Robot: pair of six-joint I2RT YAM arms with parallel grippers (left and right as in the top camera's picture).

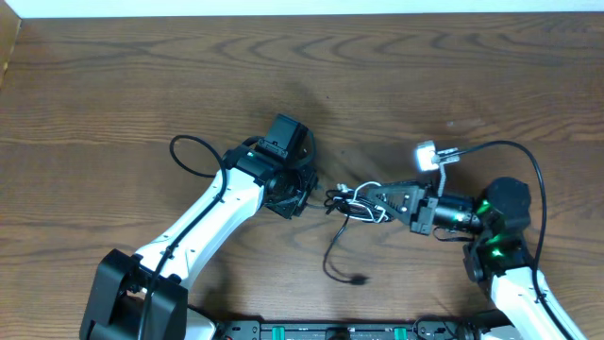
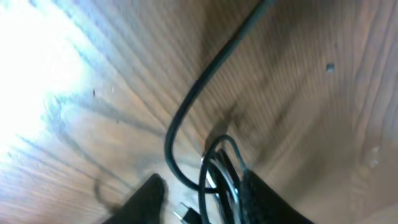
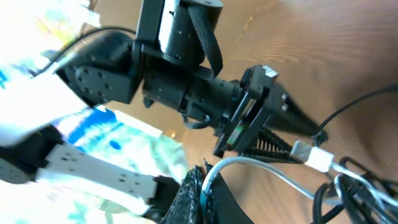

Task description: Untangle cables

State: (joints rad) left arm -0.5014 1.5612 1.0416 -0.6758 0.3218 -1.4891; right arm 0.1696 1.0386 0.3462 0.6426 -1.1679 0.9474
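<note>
A dark, wood-grained desk [image 1: 142,76] fills the background. The two arms meet near its middle over a small tangle of cables [image 1: 347,203].

The right claw [image 1: 370,203] comes in from the right with its jaws pressed together. Its wrist view shows a white cord [image 3: 249,162] arching out from between the tips, so it looks to be pinching that cord. I take this as an anchor, holding one strand so that the others can be drawn away from it.

The left claw [image 1: 313,195] faces it from the other side of the knot, just beside the loops. Its fingers [image 2: 146,199] stand apart, with the bunched loops lying just beyond the tips and not clamped. That reads as a claw between grips, placed to take a fresh strand. One black cord [image 1: 332,255] already trails clear of the knot toward the front edge and ends in a plug [image 1: 360,280].

The overhead view gives the layout: both arms, the knot between them, and the loose tail. It is too small to show which strand is gripped. The right wrist view settles that, and it also shows the left claw head-on with a white connector [image 3: 314,158] just below its tips. The left wrist view shows what neither of the others does. A single black cord sweeps in from the upper right, curves down and runs into the bundle at its own fingertips. That view is blurred, so I cannot tell how the strands cross.
</note>
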